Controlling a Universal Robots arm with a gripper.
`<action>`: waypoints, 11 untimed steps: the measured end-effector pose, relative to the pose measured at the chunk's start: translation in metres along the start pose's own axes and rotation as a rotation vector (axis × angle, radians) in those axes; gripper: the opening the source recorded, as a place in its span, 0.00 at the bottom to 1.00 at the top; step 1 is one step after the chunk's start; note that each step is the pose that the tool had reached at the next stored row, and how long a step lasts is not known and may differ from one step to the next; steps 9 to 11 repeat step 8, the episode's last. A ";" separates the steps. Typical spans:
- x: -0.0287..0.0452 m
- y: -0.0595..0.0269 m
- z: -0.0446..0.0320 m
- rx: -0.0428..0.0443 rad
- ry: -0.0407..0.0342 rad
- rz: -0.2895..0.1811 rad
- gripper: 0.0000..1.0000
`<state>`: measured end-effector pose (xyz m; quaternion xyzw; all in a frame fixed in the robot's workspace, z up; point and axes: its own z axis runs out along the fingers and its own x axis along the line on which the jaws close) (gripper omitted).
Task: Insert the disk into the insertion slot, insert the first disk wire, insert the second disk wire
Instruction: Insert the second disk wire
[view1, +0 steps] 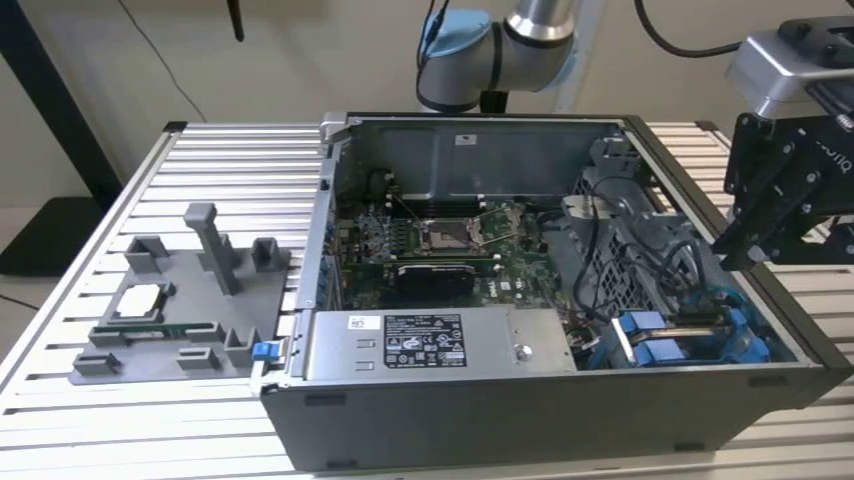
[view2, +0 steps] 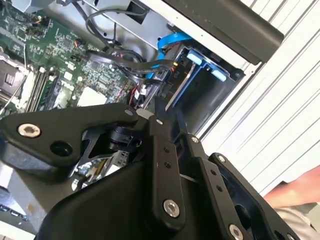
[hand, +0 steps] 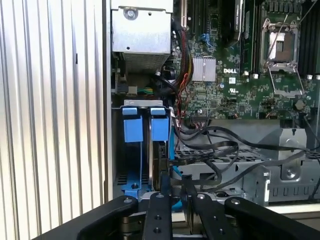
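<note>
Fingers (hand: 172, 192) closed above the insertion slot (hand: 145, 145); white label on grey power-supply box (view1: 420, 342)

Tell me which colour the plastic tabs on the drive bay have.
Bright blue; the two plastic tabs on the grey metal drive bay show best in the first wrist view.

The computer case (view1: 534, 300) lies open on the tabletop (view1: 80, 420). Inside the case, the motherboard (view1: 441, 240) sits toward the middle, the power-supply box (view1: 427, 345) along the near wall, and the insertion slot (view1: 681, 335) in the near corner toward the exterior view's right. The perforated cage (view1: 627, 250) stands behind the slot. A fixture tray (view1: 187, 310) rests on the tabletop beside the case, to the exterior view's left. The hand (view1: 781, 215) hangs above the case's edge at the exterior view's right, over the slot.
</note>
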<state>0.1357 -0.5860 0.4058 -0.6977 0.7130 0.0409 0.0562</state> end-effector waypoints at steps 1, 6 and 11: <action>0.0000 0.0000 -0.0001 0.0000 0.0001 0.000 1.00; -0.0001 0.0000 -0.0004 -0.0001 0.0002 0.000 1.00; -0.0001 0.0000 -0.0005 -0.0001 0.0002 0.000 1.00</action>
